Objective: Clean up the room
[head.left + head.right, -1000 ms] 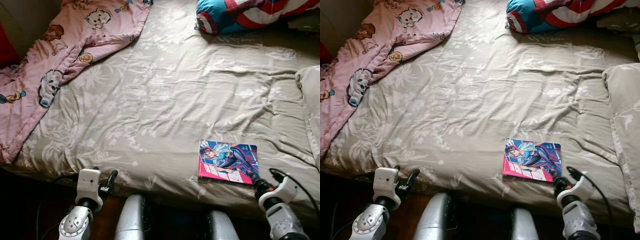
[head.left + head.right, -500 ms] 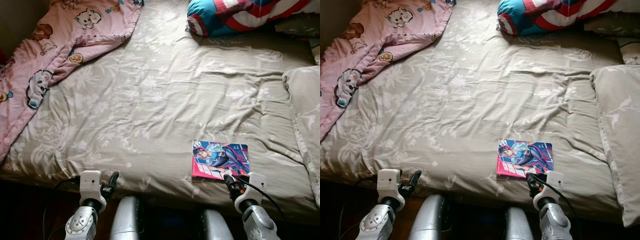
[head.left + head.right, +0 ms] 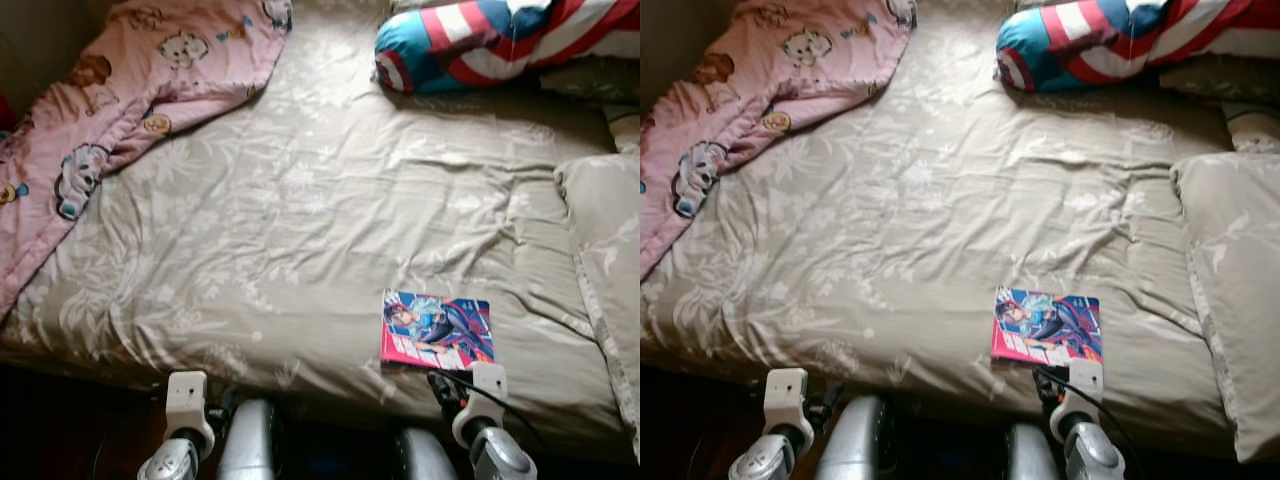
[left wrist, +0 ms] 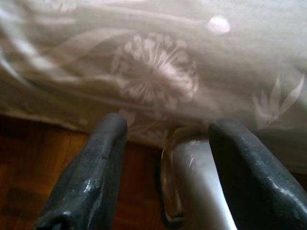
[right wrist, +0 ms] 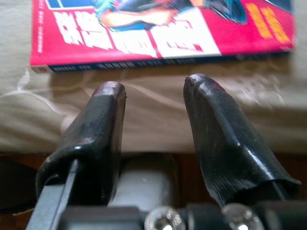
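Observation:
A colourful comic book (image 3: 437, 331) lies flat on the beige floral bedsheet (image 3: 300, 220), close to the bed's front edge and right of centre. My right gripper (image 5: 153, 86) is open at that edge. Its fingertips point at the book's near spine (image 5: 158, 64) from a short gap away, and nothing is between the fingers. In the head view the right gripper (image 3: 445, 385) sits just below the book. My left gripper (image 4: 168, 123) is open and empty. It is low at the bed's front left, facing the hanging sheet.
A pink cartoon blanket (image 3: 130, 90) covers the bed's far left. A red, white and blue striped pillow (image 3: 480, 40) lies at the far right, and a beige pillow (image 3: 605, 230) runs along the right side. There is dark wood floor (image 4: 29, 163) below the bed.
The view has shifted. My right gripper has moved left along the bed edge, from the book's right corner to below its middle. The left gripper has sunk lower in the picture.

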You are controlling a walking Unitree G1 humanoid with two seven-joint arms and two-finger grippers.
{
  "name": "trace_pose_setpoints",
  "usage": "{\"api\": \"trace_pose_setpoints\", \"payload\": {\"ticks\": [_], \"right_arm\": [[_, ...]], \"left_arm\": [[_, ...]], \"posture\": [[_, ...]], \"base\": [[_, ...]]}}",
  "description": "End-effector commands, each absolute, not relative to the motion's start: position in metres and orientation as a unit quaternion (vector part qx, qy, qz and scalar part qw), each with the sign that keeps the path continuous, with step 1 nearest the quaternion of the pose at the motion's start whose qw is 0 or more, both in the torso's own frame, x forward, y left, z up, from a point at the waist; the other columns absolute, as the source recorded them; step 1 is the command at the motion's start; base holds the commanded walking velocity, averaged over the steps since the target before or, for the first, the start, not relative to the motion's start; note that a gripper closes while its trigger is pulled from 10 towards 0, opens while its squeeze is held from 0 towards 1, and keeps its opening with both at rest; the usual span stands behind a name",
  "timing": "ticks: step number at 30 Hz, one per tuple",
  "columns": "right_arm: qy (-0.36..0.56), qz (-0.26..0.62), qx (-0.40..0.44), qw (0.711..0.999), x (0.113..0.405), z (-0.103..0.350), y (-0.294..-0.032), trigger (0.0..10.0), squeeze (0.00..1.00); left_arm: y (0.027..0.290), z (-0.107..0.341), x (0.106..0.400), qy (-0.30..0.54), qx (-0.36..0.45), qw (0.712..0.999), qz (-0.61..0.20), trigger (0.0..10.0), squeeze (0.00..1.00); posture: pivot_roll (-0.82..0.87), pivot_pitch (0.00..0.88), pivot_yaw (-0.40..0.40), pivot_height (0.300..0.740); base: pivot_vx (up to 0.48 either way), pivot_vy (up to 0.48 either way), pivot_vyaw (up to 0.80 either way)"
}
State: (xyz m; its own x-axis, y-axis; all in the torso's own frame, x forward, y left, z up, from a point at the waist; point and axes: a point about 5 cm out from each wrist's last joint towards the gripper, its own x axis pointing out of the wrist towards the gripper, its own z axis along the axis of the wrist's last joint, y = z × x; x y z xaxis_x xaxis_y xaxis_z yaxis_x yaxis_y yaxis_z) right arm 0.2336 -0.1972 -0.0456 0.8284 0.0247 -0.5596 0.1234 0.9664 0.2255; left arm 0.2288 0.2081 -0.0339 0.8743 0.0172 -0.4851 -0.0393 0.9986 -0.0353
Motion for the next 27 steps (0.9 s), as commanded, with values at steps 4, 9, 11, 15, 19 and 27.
{"api": "trace_pose_setpoints", "payload": {"ticks": [4, 9, 11, 15, 19, 27], "right_arm": [[0.378, -0.070, 0.129, 0.914, 0.200, -0.071, -0.200, 10.0, 0.00], [0.383, -0.074, 0.134, 0.911, 0.196, -0.073, -0.199, 10.0, 0.00], [0.386, -0.080, 0.137, 0.909, 0.194, -0.074, -0.198, 10.0, 0.00], [0.404, -0.075, 0.126, 0.903, 0.187, -0.079, -0.197, 10.0, 0.00], [0.422, -0.078, 0.132, 0.893, 0.178, -0.084, -0.193, 10.0, 0.00], [0.429, -0.058, 0.123, 0.893, 0.179, -0.085, -0.183, 10.0, 0.00]], "left_arm": [[0.209, -0.057, 0.206, 0.329, -0.018, 0.944, 0.022, 10.0, 0.00], [0.210, -0.066, 0.197, 0.360, -0.016, 0.932, 0.032, 10.0, 0.00], [0.211, -0.070, 0.191, 0.376, -0.012, 0.926, 0.032, 10.0, 0.00], [0.212, -0.075, 0.183, 0.397, -0.010, 0.917, 0.039, 10.0, 0.00], [0.211, -0.078, 0.179, 0.407, -0.011, 0.912, 0.044, 10.0, 0.00], [0.210, -0.078, 0.181, 0.407, -0.012, 0.912, 0.045, 10.0, 0.00]], "posture": [[0.07, 0.111, -0.016, 0.705], [0.04, 0.078, -0.015, 0.720], [0.04, 0.076, -0.016, 0.730], [0.03, 0.054, -0.025, 0.740], [0.02, 0.003, -0.027, 0.740], [0.02, 0.000, -0.026, 0.740]], "base": [[0.000, 0.000, 0.00], [0.000, 0.000, 0.00], [0.000, 0.000, 0.00], [0.000, 0.000, 0.00], [0.000, 0.000, 0.00], [0.000, 0.000, 0.00]]}}
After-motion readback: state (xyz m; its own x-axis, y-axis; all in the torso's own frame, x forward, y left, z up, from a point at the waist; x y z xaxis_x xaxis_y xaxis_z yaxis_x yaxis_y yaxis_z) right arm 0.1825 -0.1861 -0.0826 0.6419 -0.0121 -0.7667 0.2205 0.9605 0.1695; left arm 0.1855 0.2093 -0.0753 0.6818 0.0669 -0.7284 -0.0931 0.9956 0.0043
